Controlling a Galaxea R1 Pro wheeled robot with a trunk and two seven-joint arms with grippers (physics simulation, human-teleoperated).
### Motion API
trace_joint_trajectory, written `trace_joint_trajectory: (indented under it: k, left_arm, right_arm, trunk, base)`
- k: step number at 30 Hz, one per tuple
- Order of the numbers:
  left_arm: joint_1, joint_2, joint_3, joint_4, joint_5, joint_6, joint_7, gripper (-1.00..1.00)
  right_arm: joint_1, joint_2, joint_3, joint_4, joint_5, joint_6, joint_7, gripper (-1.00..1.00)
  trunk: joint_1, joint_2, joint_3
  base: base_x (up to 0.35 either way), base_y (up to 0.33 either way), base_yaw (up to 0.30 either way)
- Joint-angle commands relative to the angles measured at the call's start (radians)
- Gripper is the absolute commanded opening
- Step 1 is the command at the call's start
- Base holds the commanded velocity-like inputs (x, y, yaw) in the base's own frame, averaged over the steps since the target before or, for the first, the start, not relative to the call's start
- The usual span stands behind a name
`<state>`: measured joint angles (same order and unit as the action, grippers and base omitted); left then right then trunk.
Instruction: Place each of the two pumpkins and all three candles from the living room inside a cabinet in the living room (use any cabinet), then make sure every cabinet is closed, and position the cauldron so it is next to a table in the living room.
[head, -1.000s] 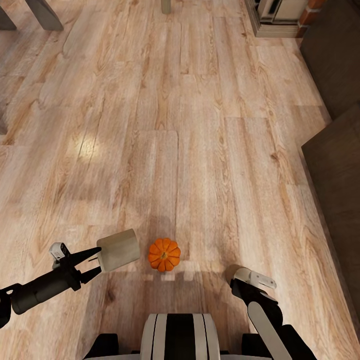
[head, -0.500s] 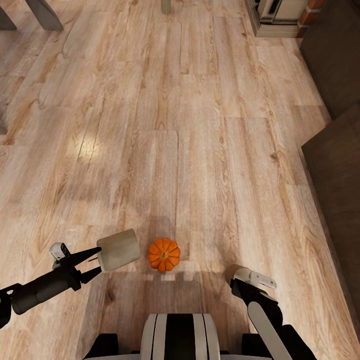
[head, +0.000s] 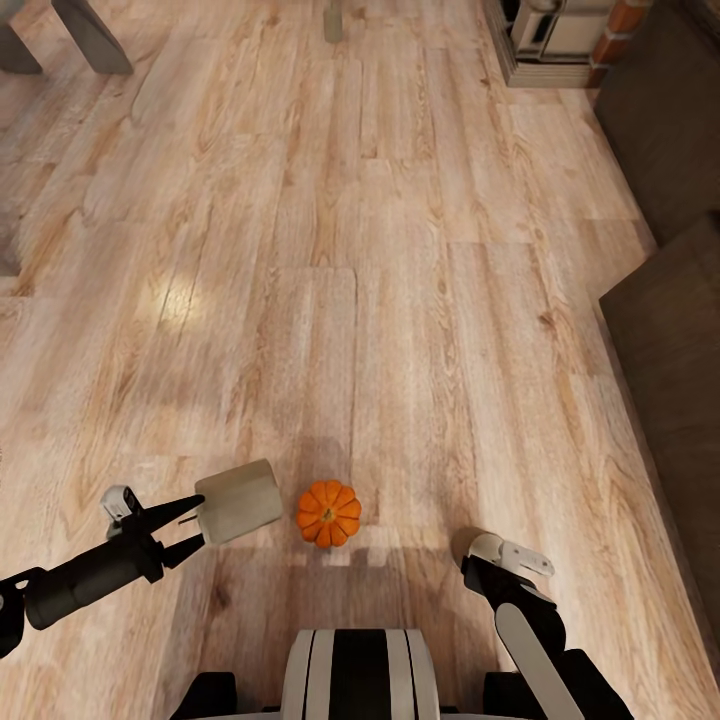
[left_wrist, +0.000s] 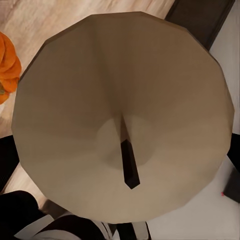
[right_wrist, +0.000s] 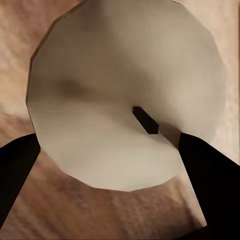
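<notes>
Two candles are being held: the left gripper (head: 190, 528) is clamping one candle (head: 238, 501) lying sideways beside the pumpkin (head: 329, 513). The right gripper's fingers (right_wrist: 17, 165) are gripping another candle (right_wrist: 127, 95) (wick facing the camera) above the floor (head: 400, 300).

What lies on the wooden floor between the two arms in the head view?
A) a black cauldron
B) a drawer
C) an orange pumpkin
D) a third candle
C: a ribbed orange pumpkin sits on the floor, just beside the candle held in the left gripper.

pumpkin (head: 329, 513) on floor (head: 400, 300) — candle (head: 238, 501) just left.
</notes>
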<state>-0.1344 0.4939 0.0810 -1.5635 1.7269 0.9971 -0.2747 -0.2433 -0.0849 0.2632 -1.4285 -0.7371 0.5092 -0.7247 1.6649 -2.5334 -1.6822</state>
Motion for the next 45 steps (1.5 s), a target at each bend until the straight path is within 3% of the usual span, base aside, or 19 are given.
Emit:
trace_joint_trajectory:
  k: [1, 21, 22, 23, 24, 29, 39, 45]
  left_arm:
    - [0.000, 0.000, 0.000, 0.000, -0.007, 0.003, -0.008, -1.00]
    - [-0.001, 0.001, -0.002, 0.000, -0.013, 0.002, 0.003, -1.00]
    - [-0.001, 0.001, -0.001, 0.000, -0.022, 0.002, 0.004, -1.00]
    - [-0.001, 0.001, 0.007, 0.000, -0.099, 0.002, 0.004, -1.00]
    - [-0.001, 0.000, 0.010, 0.000, -0.128, 0.001, 0.004, -1.00]
    - [-0.001, 0.001, 0.014, 0.000, -0.165, -0.001, 0.011, -1.00]
    - [-0.005, 0.002, 0.026, 0.000, -0.168, -0.003, 0.197, -1.00]
    - [-0.010, 0.002, 0.026, 0.000, -0.168, -0.003, 0.360, -1.00]
  right_arm:
    - [-0.001, -0.001, 0.002, -0.001, -0.007, 0.003, -0.009, -1.00]
    - [-0.001, -0.003, 0.001, -0.001, -0.015, 0.017, -0.009, -1.00]
    - [-0.001, -0.003, 0.001, -0.001, -0.016, 0.018, -0.009, -1.00]
    - [-0.001, -0.003, 0.000, -0.001, -0.019, 0.023, -0.010, -1.00]
    - [-0.001, -0.003, -0.001, -0.001, -0.022, 0.028, -0.010, -1.00]
    - [-0.001, 0.003, -0.005, -0.003, -0.013, 0.070, -0.012, -1.00]
    - [0.000, 0.007, -0.006, -0.023, -0.010, 0.151, -0.018, -1.00]
    - [0.000, 0.008, -0.007, -0.025, -0.010, 0.191, -0.019, -1.00]
  trunk:
    - [-0.001, 0.000, 0.003]
    - [-0.010, 0.005, 0.081]
    - [-0.010, 0.005, 0.085]
    - [-0.010, 0.005, 0.089]
    - [-0.011, 0.005, 0.092]
    - [-0.013, 0.007, 0.112]
    - [-0.018, 0.009, 0.150]
    - [-0.020, 0.010, 0.174]
  base:
    - [0.000, 0.000, 0.000]
    - [0.000, 0.000, 0.000]
    - [0.000, 0.000, 0.000]
    - [0.000, 0.000, 0.000]
    - [0.000, 0.000, 0.000]
    - [0.000, 0.000, 0.000]
    - [0.000, 0.000, 0.000]
    - [0.000, 0.000, 0.000]
